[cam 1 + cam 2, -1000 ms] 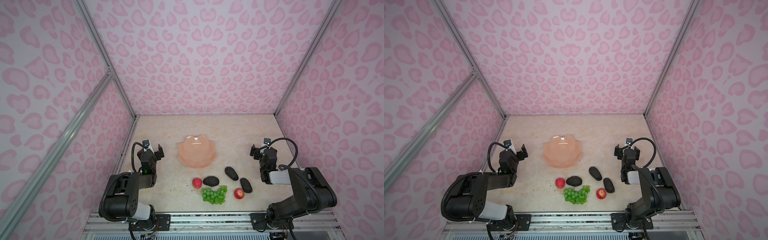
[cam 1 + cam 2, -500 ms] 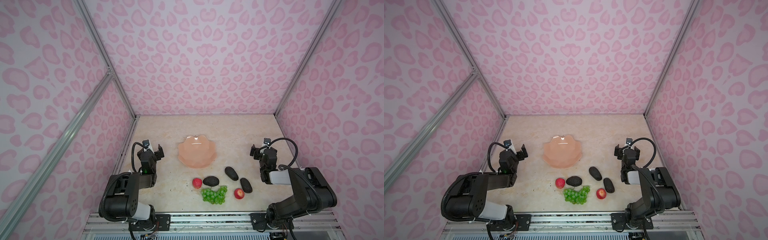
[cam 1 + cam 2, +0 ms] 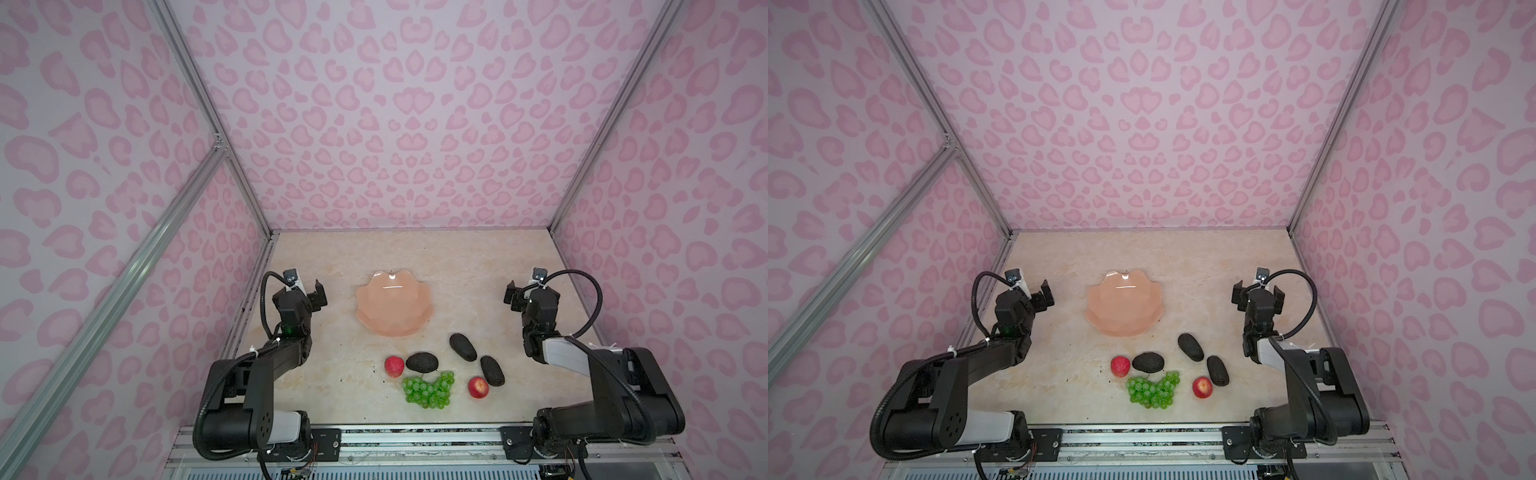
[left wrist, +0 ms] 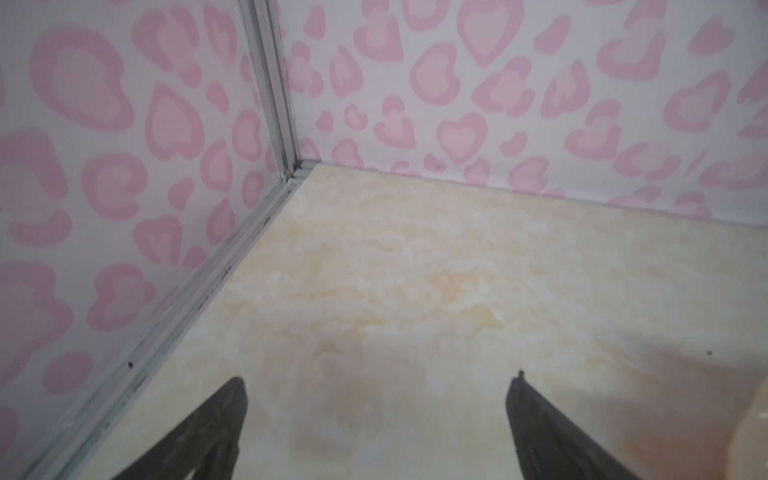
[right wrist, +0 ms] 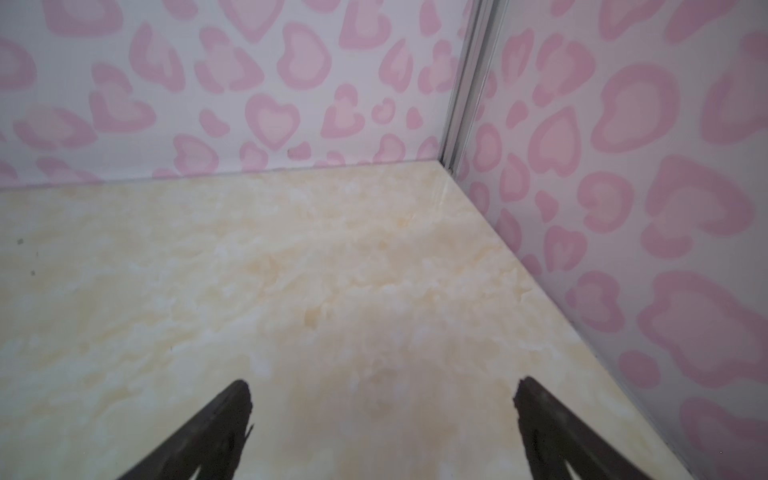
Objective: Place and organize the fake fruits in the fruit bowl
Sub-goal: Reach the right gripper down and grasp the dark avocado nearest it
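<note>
Worktop (image 3: 415, 257) | bowl (image 3: 392, 303) central, empty | fruits (image 3: 428, 388) loose by front edge, awaiting pickup | left gripper (image 3: 309, 291), right gripper (image 3: 523, 293) flank bowl, jaws wide, empty: ready pose

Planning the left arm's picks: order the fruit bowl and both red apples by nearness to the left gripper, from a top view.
From the left gripper:
1. fruit bowl, mid-table.
2. left red apple, front centre.
3. right red apple, front right.

Fruits (image 3: 422, 362) clustered beside pink bowl (image 3: 392, 305)
</note>
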`<act>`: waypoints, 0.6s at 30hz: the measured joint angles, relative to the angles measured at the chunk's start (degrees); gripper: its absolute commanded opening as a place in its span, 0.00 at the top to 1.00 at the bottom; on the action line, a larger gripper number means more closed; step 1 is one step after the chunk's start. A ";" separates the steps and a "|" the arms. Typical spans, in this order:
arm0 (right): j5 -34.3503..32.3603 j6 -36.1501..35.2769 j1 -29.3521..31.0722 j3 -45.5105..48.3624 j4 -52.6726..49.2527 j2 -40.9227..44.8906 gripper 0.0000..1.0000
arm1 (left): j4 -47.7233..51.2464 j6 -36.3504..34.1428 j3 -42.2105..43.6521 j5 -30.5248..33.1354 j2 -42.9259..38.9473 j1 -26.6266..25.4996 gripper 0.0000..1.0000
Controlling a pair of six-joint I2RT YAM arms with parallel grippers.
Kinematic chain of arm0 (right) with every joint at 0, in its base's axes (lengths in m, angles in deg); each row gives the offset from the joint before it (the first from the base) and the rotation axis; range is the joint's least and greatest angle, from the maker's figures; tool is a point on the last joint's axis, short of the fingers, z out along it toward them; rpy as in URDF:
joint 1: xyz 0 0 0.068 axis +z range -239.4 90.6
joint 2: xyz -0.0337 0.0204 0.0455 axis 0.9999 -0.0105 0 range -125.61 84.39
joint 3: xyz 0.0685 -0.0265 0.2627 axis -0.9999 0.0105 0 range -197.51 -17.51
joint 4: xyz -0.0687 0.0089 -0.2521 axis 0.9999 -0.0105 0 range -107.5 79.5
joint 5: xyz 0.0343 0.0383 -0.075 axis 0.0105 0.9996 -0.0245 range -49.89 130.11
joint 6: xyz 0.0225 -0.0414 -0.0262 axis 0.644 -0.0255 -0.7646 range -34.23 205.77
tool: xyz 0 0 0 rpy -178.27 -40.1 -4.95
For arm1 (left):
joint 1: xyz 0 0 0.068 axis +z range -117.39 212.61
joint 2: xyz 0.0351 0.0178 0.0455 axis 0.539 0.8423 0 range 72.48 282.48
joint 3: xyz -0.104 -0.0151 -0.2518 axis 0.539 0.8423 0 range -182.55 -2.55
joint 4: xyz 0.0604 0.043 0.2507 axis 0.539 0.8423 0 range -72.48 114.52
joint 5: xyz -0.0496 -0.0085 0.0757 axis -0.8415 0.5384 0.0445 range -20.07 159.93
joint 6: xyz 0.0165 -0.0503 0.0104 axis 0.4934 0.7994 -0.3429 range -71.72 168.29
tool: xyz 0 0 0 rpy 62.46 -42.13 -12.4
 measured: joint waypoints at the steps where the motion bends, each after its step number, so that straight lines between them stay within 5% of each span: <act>1: -0.28 2.86 0.07 -4.22 -4.98 2.75 0.01 | 3.19 0.85 -2.32 -0.04 -2.29 0.09 0.02; 4: 2.45 10.54 -1.18 -12.63 -14.36 7.06 0.02 | 10.01 4.35 -6.36 -0.09 -8.37 0.83 0.02; 10: 16.96 12.24 -0.02 -19.26 -36.41 5.95 0.13 | 24.63 9.25 -13.92 -4.55 -16.04 1.16 0.03; 18: 20.48 12.72 22.29 -17.84 -57.53 8.07 0.13 | 34.56 10.05 -16.52 -6.51 -21.09 1.20 0.03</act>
